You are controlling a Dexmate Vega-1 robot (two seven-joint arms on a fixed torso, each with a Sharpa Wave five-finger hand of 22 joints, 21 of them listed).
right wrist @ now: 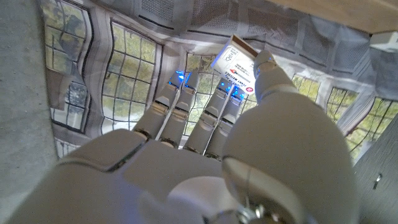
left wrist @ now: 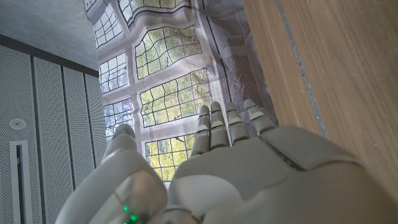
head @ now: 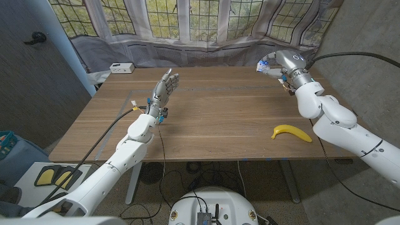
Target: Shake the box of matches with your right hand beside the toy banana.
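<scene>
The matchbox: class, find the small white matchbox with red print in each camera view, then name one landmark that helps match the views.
Head view: small white matchbox held in the right hand, far right, raised.
Left wrist view: not in it.
Right wrist view: matchbox pinched at the fingertips, upper centre.
Shared landmark: leaded-window backdrop.

Right hand [head: 279, 65] raised, fingers closed in a grip; left hand [head: 164, 87] upright, fingers apart.

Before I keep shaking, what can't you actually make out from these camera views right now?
- Matchbox: in the right wrist view the right hand covers part of it; the label print is too small to read. In the head view it is a tiny patch.
- How the fingers wrap the box: hidden behind the hand's back.
- Toy banana: too small for detail in the head view.
</scene>
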